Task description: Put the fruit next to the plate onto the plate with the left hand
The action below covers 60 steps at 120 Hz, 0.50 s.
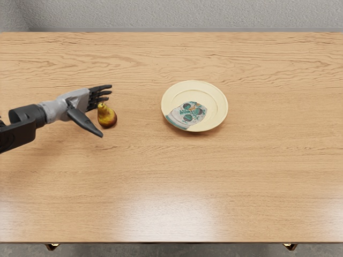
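Observation:
A small yellow-brown pear point(107, 115) stands upright on the wooden table, left of centre. My left hand point(95, 109) comes in from the left edge and sits right beside the pear on its left. Its fingers point(101, 94) are spread behind the pear and the thumb point(86, 123) reaches out in front of it, so the hand is open around the fruit without closing on it. The cream plate point(211, 96) with a green and orange pattern lies to the right of the pear, about a hand's length away. My right arm is out of sight.
The wooden table point(171, 182) fills the view, with its far edge at the top and its near edge at the bottom. Bare wood lies between the pear and the plate.

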Motion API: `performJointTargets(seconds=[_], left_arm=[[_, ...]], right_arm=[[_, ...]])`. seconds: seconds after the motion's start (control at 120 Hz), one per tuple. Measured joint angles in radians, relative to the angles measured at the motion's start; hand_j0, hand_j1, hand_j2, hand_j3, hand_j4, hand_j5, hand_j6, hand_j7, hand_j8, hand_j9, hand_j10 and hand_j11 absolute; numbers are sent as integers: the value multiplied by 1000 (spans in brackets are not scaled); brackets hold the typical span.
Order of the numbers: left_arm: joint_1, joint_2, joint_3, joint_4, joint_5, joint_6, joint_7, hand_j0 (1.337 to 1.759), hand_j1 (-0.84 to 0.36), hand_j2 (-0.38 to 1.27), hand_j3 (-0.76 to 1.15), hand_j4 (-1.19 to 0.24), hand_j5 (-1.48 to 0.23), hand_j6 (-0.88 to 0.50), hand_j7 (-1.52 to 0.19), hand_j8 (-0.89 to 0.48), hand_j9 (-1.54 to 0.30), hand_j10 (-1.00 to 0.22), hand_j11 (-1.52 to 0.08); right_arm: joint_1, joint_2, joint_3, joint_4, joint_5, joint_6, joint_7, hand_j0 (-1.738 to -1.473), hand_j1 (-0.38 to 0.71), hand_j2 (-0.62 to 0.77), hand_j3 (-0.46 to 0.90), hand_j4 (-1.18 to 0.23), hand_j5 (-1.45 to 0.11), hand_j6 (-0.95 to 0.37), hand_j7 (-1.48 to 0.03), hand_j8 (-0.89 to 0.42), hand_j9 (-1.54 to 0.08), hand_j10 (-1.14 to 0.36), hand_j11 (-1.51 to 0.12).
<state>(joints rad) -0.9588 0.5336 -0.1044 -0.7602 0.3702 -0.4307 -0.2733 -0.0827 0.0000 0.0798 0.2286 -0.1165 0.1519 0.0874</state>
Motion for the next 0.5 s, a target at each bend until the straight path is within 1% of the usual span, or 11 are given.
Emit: performJointTargets(seconds=[0.067, 0.158, 0.242, 0.342, 0.5], left_arm=[[0, -1, -1, -2, 0, 27, -6, 1658, 346, 3, 0, -5, -6, -5, -5, -5, -5, -5, -5], [19, 0, 0, -4, 0, 50, -47, 1658, 347, 3, 0, -4, -4, -4, -4, -4, -4, -3, -4], [27, -2, 1, -5, 0, 95, -67, 1658, 334, 5, 0, -14, -18, -15, -18, -14, -18, -14, -17], [35, -6, 2, -5, 2, 122, -78, 1658, 274, 15, 0, -64, -83, -65, -83, -64, -83, -64, -83], [37, -22, 3, -5, 22, 137, -83, 1658, 165, 34, 0, -156, -201, -156, -201, -156, -201, -155, -201]], right_arm=[[0, 0, 0, 0, 0, 0, 0, -1658, -329, -4, 0, -17, -22, -17, -22, -17, -22, -17, -22], [0, 0, 0, 0, 0, 0, 0, -1658, -329, -3, 0, -17, -22, -17, -22, -17, -22, -17, -22], [0, 0, 0, 0, 0, 0, 0, -1658, -329, -3, 0, -17, -22, -17, -22, -17, -22, -17, -22], [0, 0, 0, 0, 0, 0, 0, -1658, -329, -3, 0, -17, -22, -17, -22, -17, -22, -17, -22], [0, 0, 0, 0, 0, 0, 0, -1658, -329, -3, 0, -17, -22, -17, -22, -17, -22, -17, -22]])
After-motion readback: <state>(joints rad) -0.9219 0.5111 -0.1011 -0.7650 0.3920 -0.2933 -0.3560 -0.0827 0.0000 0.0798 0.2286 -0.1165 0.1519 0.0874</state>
